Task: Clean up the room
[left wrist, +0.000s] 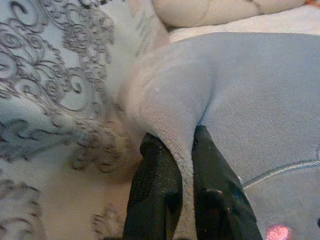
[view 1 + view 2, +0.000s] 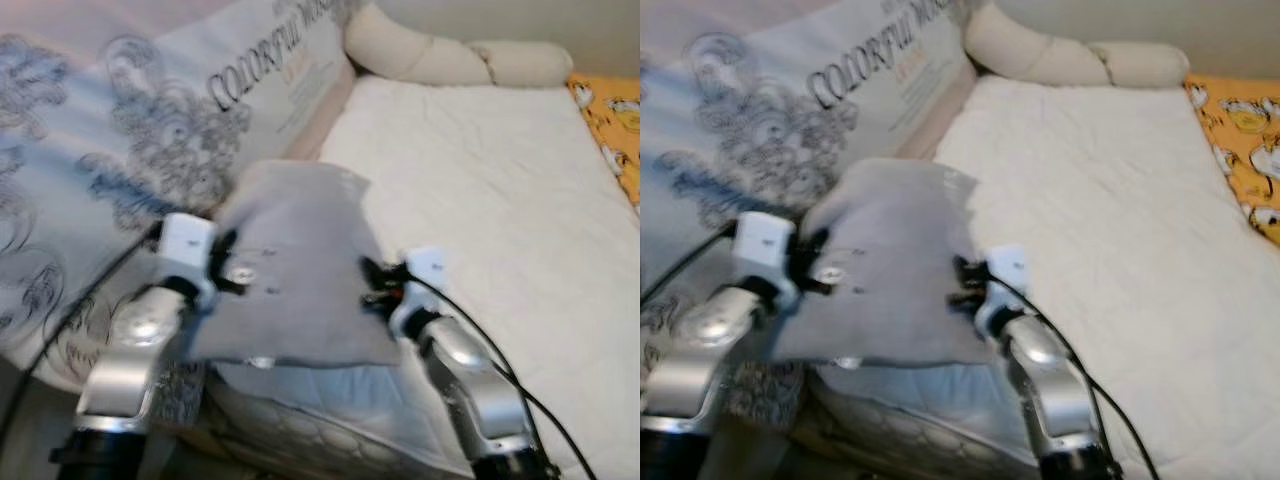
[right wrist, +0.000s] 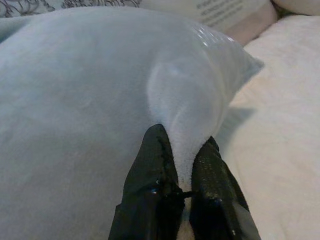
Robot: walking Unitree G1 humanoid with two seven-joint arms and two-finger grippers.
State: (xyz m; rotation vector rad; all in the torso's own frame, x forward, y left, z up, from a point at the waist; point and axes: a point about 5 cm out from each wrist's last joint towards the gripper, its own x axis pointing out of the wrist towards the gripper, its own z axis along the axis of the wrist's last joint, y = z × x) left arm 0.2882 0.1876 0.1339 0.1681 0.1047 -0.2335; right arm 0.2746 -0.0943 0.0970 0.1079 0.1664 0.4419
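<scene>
Left gripper (image 1: 182,165): its 2 black fingers (image 1: 155,190) are pinched nearly together on a fold of the grey pillow (image 2: 300,265), with fabric squeezed up between them. The hold is on the pillow's left edge.

Right gripper (image 3: 184,170): fingers (image 3: 152,175) are likewise closed narrow on a ridge of the same pillow, at its right edge. The cloth bunches into a peak just ahead of the fingertips.

Pillow: stretched between the 2 grippers, held above the near corner of the bed. Its long axis runs away from the robot, toward the head of the bed; the far corner points that way and the near hem, with pale piping, hangs toward the robot. A small pink mark shows on its face near the left fingers.

Surroundings: beyond the left fingers lies a large pale cushion (image 2: 110,150) with grey scroll pattern and printed lettering, close beside the pillow. Beyond the right fingers spreads the white mattress cover (image 2: 500,200). At the far end is a cream bolster (image 2: 440,55); an orange patterned cloth (image 2: 610,125) sits at the far right edge. Black cables trail along both silver arms.
</scene>
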